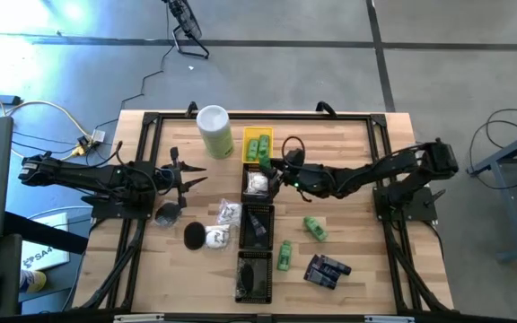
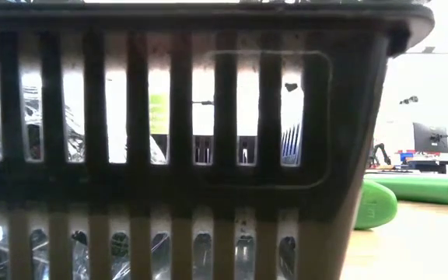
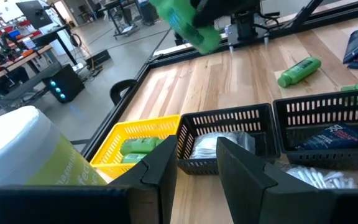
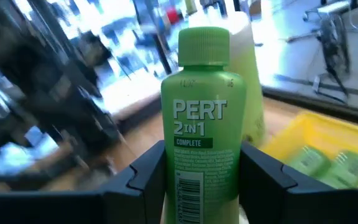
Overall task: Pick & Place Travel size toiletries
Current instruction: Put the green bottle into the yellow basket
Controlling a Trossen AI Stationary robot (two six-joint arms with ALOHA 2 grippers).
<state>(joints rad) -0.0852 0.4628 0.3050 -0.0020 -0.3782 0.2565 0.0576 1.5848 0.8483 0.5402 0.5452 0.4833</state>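
Slotted black plastic fills the low view: the wall of the nearest black tray, ribbed and upright at the table's 6 o'clock edge. Crinkly clear wrap shows through its slots.

Seen from above, with 12 o'clock at the table's far edge, a column of black trays runs from 6 o'clock up to the centre. At 5 o'clock lie flat dark packets, and two loose green bottles lie on their sides at 4 to 5 o'clock. A round black puck and white wrapped pieces sit at 7 to 8 o'clock. Bare wooden table lies open from 1 to 3 o'clock and at the near left corner; black frame rails line the edges.

At 9 o'clock the left gripper hovers with its fingers slightly parted and nothing between them.

Just past centre, toward 12 o'clock, the right gripper is clenched on the held bottle, a smooth bright green cylinder with a ridged cap. Its long axis runs in line with the fingers, the cap pointing away from the wrist.

Beyond it, at 12 o'clock, the yellow tray holds more green bottles, and a pale-green canister with a white lid stands at 11 o'clock.
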